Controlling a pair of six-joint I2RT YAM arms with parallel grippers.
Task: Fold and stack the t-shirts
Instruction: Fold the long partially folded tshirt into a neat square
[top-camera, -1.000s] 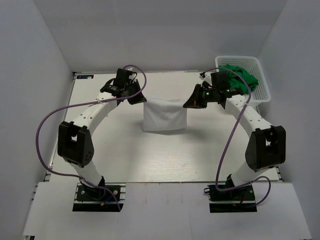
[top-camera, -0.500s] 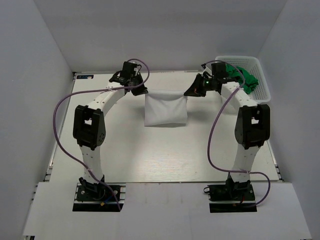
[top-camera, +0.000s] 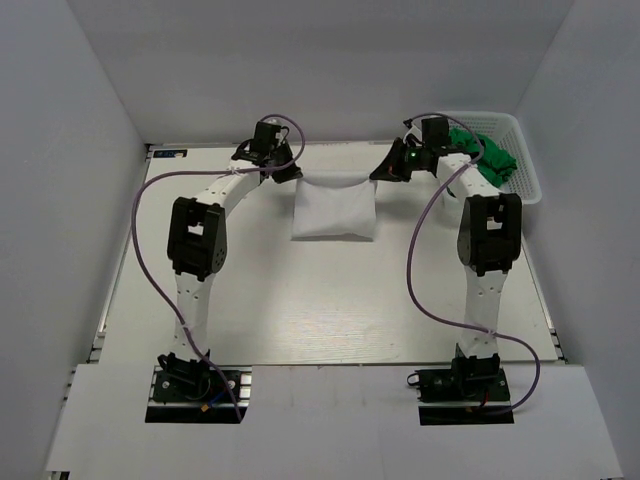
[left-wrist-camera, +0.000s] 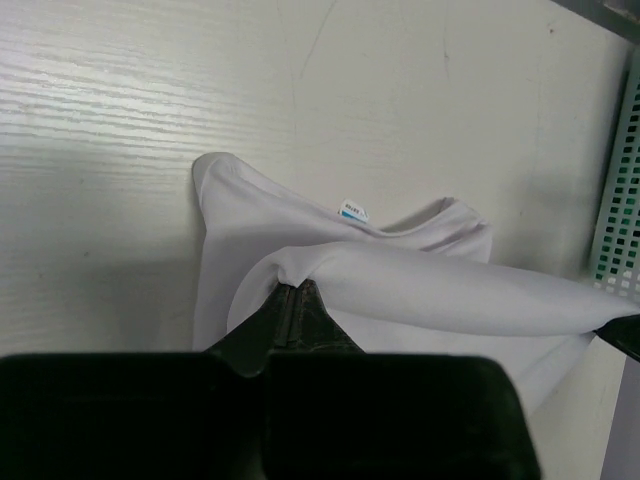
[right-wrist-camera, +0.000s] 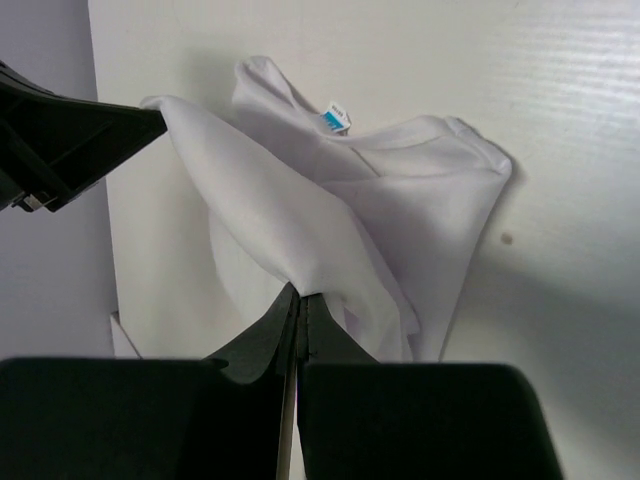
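Observation:
The white t-shirt (top-camera: 335, 209) hangs stretched between my two grippers near the back of the table, its lower part resting on the table. My left gripper (top-camera: 288, 178) is shut on its upper left edge, and the cloth (left-wrist-camera: 400, 285) is pinched at my fingertips (left-wrist-camera: 293, 290). My right gripper (top-camera: 380, 174) is shut on its upper right edge, and the cloth (right-wrist-camera: 300, 235) is pinched at my fingertips (right-wrist-camera: 301, 296). A small blue-and-white neck label (right-wrist-camera: 335, 115) shows on the layer below. Green t-shirts (top-camera: 488, 158) lie bunched in the basket.
A white plastic lattice basket (top-camera: 527, 170) stands at the back right corner of the table; its wall shows at the right edge of the left wrist view (left-wrist-camera: 618, 190). White walls enclose the table on three sides.
Both grippers have carried the top edge of the white t-shirt toward the back of the table, and both arms have stretched out further; the shirt now lies further back.

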